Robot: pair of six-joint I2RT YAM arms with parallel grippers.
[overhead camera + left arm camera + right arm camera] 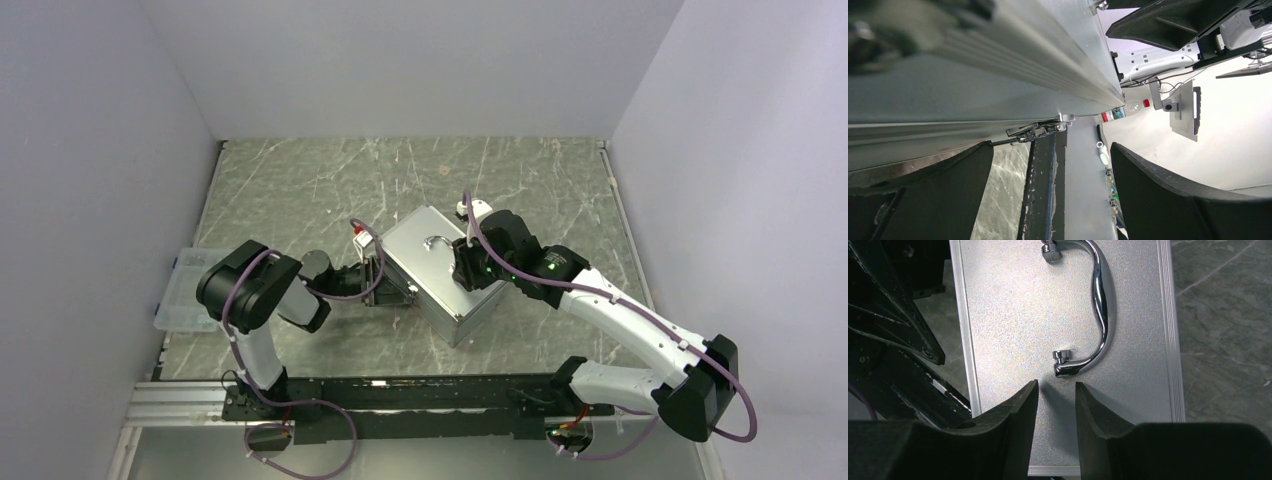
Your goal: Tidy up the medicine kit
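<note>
Medicine kit (pixel 420 262) beneath right pincer (pixel 1056 385), left pincer (pixel 1048 150) seemingly against its side

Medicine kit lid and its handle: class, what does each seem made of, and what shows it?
The medicine kit lid looks like aluminium sheet: sparkly, pebbled matte surface with ribbed edge trim. The handle seems chrome-plated metal: mirror-bright, with sharp reflections.

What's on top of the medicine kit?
A curved chrome handle lies flat on the lid of the medicine kit; the right gripper is poised over it, holding nothing. The lid is down, hiding the contents.
</note>
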